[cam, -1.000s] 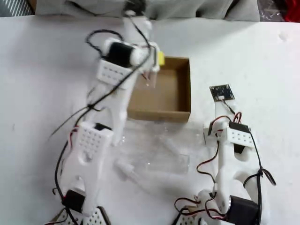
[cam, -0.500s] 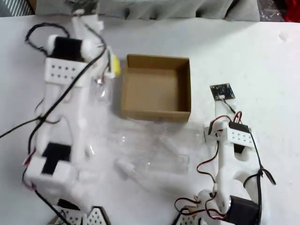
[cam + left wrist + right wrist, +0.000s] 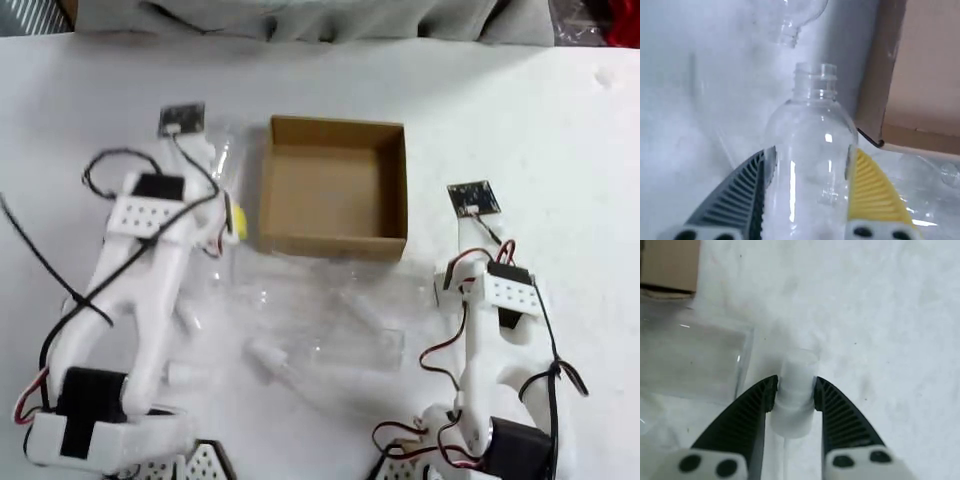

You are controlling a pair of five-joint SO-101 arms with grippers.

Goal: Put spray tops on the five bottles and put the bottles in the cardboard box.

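My left gripper (image 3: pixel 811 155) is shut on a clear bottle (image 3: pixel 810 125), its grey and yellow fingers on the body. The bottle's open neck (image 3: pixel 814 75) has no spray top. The cardboard box (image 3: pixel 920 75) stands right beside it, and from above the box (image 3: pixel 335 240) is empty. My left arm (image 3: pixel 150 240) is just left of it. My right gripper (image 3: pixel 795 385) is shut on a white spray top (image 3: pixel 792 410) on the table. Another clear bottle (image 3: pixel 690 360) lies beside it. My right arm (image 3: pixel 495 300) stands right of the box.
A further topless bottle (image 3: pixel 795 12) lies beyond the held one. In front of the box lie a clear bottle (image 3: pixel 350 348) and loose white spray tops (image 3: pixel 272 360). Grey cloth (image 3: pixel 300 20) runs along the table's far edge.
My left arm has swung from over the box's left corner out to the left and then drawn back toward the front, beside the box. The right arm has not moved.
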